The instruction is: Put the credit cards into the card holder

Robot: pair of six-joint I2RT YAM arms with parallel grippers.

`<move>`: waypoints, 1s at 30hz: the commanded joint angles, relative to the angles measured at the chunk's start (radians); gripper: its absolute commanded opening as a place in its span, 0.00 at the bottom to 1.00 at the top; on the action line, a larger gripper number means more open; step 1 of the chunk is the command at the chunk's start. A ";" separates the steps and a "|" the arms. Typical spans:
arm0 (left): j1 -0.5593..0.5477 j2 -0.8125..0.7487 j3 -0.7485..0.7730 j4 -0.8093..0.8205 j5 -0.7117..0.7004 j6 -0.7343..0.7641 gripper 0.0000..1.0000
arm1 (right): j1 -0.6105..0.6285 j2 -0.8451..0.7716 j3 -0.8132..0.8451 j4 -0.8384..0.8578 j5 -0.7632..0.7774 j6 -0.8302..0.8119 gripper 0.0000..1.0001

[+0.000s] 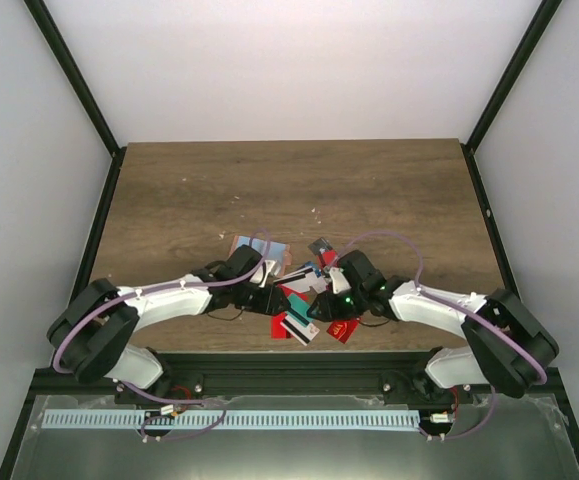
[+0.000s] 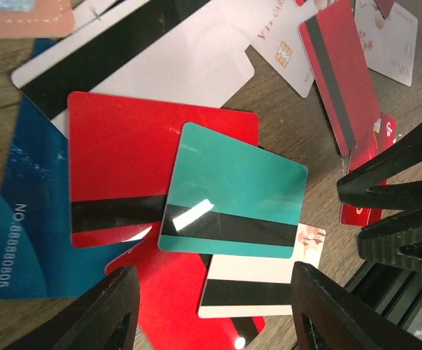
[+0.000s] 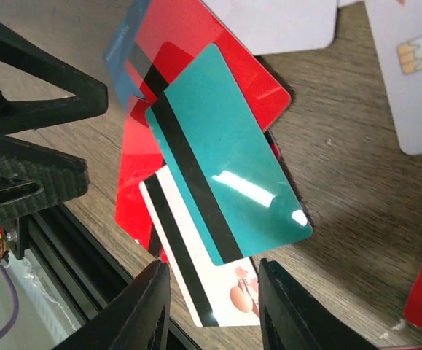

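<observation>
The cards (image 1: 295, 327) lie in a loose overlapping heap on the worktop (image 1: 289, 190), close to its near edge; the card holder (image 2: 28, 20) sits at the far left fringe of that heap, only one stitched corner of it showing in the left wrist view, with a bit of its pale blue inside; no card is seen tucked into it.

A teal card (image 2: 232, 200) lies on top of the heap, black stripe up; its far-left corner overlaps a red card (image 2: 123, 168), and its near edge covers part of a white striped card (image 2: 254, 284); a blue card (image 2: 14, 219) juts out from under the red one on the left; a long white card (image 2: 145, 58) with a black stripe lies across the far side.

The left claw (image 2: 214, 310) hangs over the teal card with its jaws wide apart, gripping nothing; the right claw (image 3: 214, 302) faces it from the other side, jaws also apart, with the end of the white striped card lying between them; whether the fingers touch that card I cannot tell.

The two claws are close together, tips nearly meeting over the heap, so there is little room between them; the black rail (image 3: 87, 270) runs just beside the nearest cards; bare wood shows to the right of the teal card, and the worktop stretches wide toward the far wall.
</observation>
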 commanded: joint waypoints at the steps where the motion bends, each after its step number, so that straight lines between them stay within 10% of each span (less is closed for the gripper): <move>1: -0.020 0.004 -0.021 0.083 -0.017 -0.055 0.60 | 0.014 -0.020 -0.024 0.028 0.061 0.031 0.35; 30: -0.026 0.131 -0.042 0.184 0.023 -0.092 0.62 | 0.014 0.138 -0.095 0.182 0.145 0.058 0.16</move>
